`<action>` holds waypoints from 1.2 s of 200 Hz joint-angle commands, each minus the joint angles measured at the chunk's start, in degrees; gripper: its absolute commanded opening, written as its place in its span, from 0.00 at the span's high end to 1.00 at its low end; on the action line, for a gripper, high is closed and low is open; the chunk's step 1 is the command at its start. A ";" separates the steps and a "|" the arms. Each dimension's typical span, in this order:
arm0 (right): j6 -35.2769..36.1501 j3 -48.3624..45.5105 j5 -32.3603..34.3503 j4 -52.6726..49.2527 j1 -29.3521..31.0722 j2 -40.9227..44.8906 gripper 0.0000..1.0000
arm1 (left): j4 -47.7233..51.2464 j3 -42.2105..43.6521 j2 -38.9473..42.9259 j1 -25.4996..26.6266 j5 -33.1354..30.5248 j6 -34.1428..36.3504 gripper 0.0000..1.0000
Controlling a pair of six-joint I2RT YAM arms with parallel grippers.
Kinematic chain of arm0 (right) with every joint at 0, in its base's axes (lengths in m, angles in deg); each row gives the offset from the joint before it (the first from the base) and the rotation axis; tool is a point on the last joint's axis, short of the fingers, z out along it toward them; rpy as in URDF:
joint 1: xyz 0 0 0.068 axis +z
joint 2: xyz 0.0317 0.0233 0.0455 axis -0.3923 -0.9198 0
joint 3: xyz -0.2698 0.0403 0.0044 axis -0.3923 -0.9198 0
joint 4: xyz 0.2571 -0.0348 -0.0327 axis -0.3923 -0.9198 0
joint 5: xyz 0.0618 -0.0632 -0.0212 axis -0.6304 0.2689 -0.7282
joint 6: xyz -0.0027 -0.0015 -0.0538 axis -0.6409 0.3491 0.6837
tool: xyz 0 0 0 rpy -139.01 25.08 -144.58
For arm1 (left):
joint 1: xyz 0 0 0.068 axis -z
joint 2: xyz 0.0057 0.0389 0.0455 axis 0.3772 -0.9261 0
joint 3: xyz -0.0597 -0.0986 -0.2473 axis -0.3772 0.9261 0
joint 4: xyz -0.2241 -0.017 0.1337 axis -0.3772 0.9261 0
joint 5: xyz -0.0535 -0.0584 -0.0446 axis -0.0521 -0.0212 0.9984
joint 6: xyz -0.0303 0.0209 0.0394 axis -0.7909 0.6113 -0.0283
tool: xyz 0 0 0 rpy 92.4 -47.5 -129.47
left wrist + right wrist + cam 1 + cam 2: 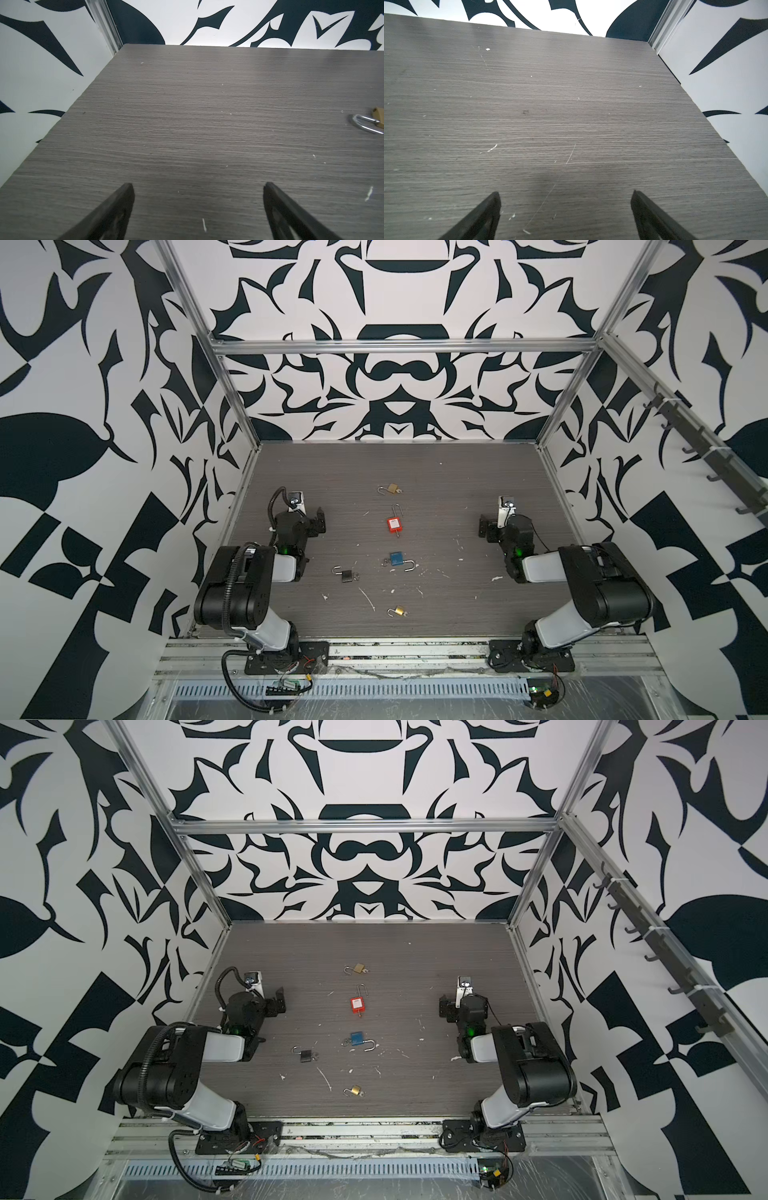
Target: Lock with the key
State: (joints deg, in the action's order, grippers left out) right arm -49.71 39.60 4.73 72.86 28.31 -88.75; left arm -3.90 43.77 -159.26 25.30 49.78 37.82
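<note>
The left gripper (197, 185) and right gripper (565, 192) stand empty at the sides of the table (457, 489), jaws wide apart. The red padlock (395, 524) lies mid-table, shackle open, among four other padlocks (396, 558). It is probably rigid, dense and smooth. One gripper should pinch the body's flat faces, the other the protruding key (398, 534).

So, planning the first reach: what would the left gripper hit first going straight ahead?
Probably only the bare grey wood-grain table, then the black-and-white patterned back wall. The brass padlock lies off to one side of the open left gripper.
</note>
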 commanded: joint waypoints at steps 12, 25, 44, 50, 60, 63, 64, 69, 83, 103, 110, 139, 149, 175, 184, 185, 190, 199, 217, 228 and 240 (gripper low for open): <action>-0.60 1.12 -0.04 1.05 0.02 0.77 0.00 | -2.01 0.84 0.21 -0.24 0.38 -0.21 0.01; -0.60 1.13 -0.03 1.05 -0.01 0.76 0.00 | -2.14 0.83 0.28 -0.27 0.44 -0.24 0.01; -0.61 1.12 -0.05 1.07 -0.02 0.77 0.00 | -2.15 0.92 0.22 -0.25 0.39 -0.17 0.01; -0.58 1.12 -0.03 1.08 0.06 0.75 0.00 | -2.15 0.82 0.23 -0.28 0.35 -0.28 0.01; -0.55 1.12 -0.03 1.13 -0.01 0.75 0.00 | -2.14 0.79 0.19 -0.17 0.37 -0.16 0.01; -0.55 1.12 -0.10 1.14 0.04 0.74 0.00 | -2.14 0.78 0.24 -0.17 0.37 -0.19 0.01; -0.53 1.12 -0.11 1.14 0.05 0.71 0.00 | -2.14 0.81 0.22 -0.16 0.38 -0.21 0.01; -0.51 1.13 -0.12 1.09 0.02 0.76 0.00 | -2.05 0.77 0.13 -0.20 0.38 -0.19 0.01; -0.51 1.19 -0.12 1.14 0.06 0.64 0.00 | -2.07 0.71 0.19 -0.15 0.36 -0.14 0.01; -0.51 1.20 -0.12 1.06 0.06 0.64 0.00 | -1.97 0.76 0.18 -0.19 0.42 -0.12 0.01; -0.44 1.21 -0.13 1.05 0.05 0.64 0.00 | -1.98 0.76 0.19 -0.15 0.39 -0.12 0.01; -0.49 1.21 -0.12 1.03 0.01 0.62 0.01 | -1.88 0.68 0.19 -0.21 0.43 -0.10 0.01; -0.49 1.21 -0.12 1.04 0.06 0.62 0.00 | -1.79 0.51 0.13 -0.16 0.41 -0.14 0.01; -0.50 1.21 -0.12 1.00 -0.03 0.73 0.00 | -1.35 0.36 0.00 -0.15 0.40 -0.09 0.01; -0.51 1.21 -0.08 1.04 0.01 0.66 0.01 | -1.35 0.31 0.02 -0.17 0.40 -0.13 0.01; -0.51 1.21 -0.10 1.05 -0.01 0.67 0.01 | -1.35 0.36 0.02 -0.20 0.43 -0.14 0.01; -0.50 1.19 -0.09 1.05 -0.02 0.63 0.00 | -1.35 0.40 0.02 -0.16 0.42 -0.12 0.01; -0.44 1.21 -0.12 1.01 0.02 0.63 0.01 | -1.35 0.31 -0.05 -0.15 0.38 -0.14 0.01; -0.43 1.22 -0.14 0.95 0.03 0.68 0.00 | -1.35 0.27 -0.03 -0.16 0.40 -0.14 0.01; -0.50 1.21 -0.12 0.96 0.01 0.66 0.01 | -1.41 0.40 -0.05 -0.15 0.39 -0.12 0.01; -0.51 1.17 -0.03 0.91 -0.02 0.74 0.01 | -1.61 0.49 0.15 -0.16 0.42 -0.12 0.01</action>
State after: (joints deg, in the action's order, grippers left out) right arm -49.71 39.60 4.73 72.86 28.31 -88.75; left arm -3.92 43.77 -159.26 25.28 49.78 37.84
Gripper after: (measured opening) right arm 0.994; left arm 0.992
